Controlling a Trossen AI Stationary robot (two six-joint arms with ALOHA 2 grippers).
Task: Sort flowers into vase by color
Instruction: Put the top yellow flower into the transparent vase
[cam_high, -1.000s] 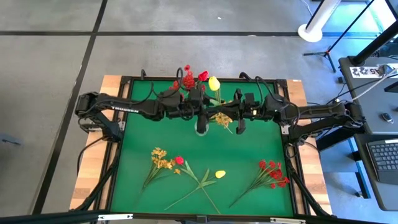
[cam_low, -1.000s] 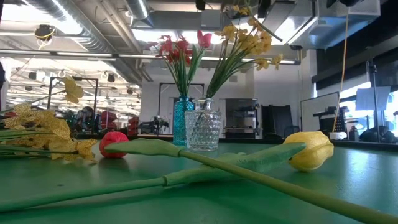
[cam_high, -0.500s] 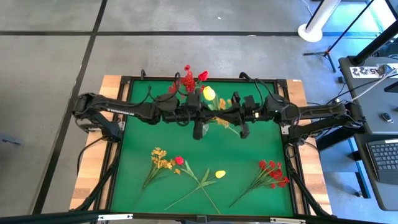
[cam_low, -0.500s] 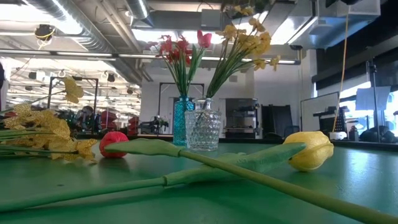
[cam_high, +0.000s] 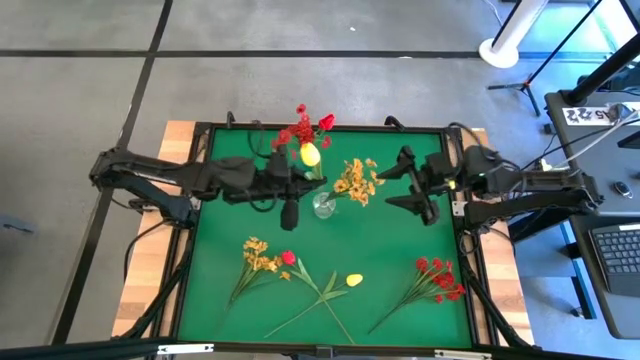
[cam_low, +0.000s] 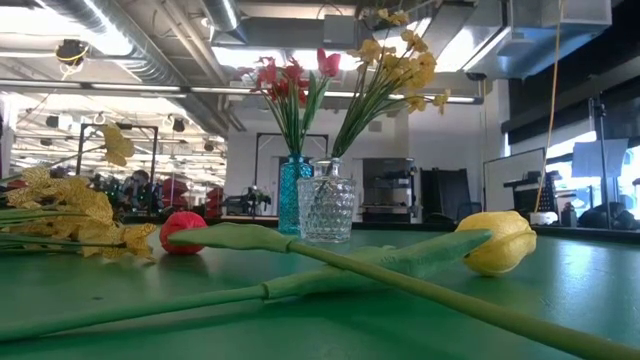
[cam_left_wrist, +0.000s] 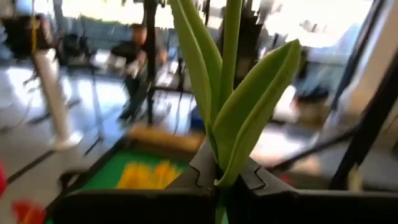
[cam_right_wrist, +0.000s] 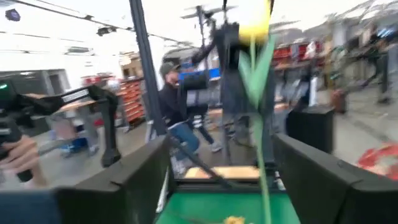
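Note:
My left gripper (cam_high: 297, 186) is shut on a yellow tulip (cam_high: 310, 154), which stands above the mat near the two vases. The right wrist view shows its bud (cam_right_wrist: 255, 30) upright. My right gripper (cam_high: 402, 185) hangs open, to the right of the vases, holding nothing. A clear vase (cam_low: 326, 206) holds yellow-orange blooms (cam_high: 356, 180). Behind it a blue vase (cam_low: 293, 194) holds red flowers (cam_high: 302, 128). On the mat lie a yellow-orange sprig (cam_high: 258, 254), a red bud (cam_high: 288, 258), a yellow bud (cam_high: 354, 280) and a red cluster (cam_high: 438, 274). My left gripper pinches the tulip's stem together with the lower part of its leaves (cam_left_wrist: 221, 175) between its two fingers. The fingers come at it about level, from the table's left, and lie across the stem. The tulip stands upright, clear of the mat, bud above the fingers.
The green mat (cam_high: 390, 250) is framed by a black rail, with wooden table edges (cam_high: 180, 135) beyond it. People and equipment show in the room behind the table (cam_right_wrist: 177, 106). Bare mat lies between the vases and the flowers at the near side.
My right gripper has opened, let go of the yellow tulip and drawn back toward the table's right edge, rising a little. My left gripper has shut on the stem and carried the tulip a little toward the table's left, still near the red flowers.

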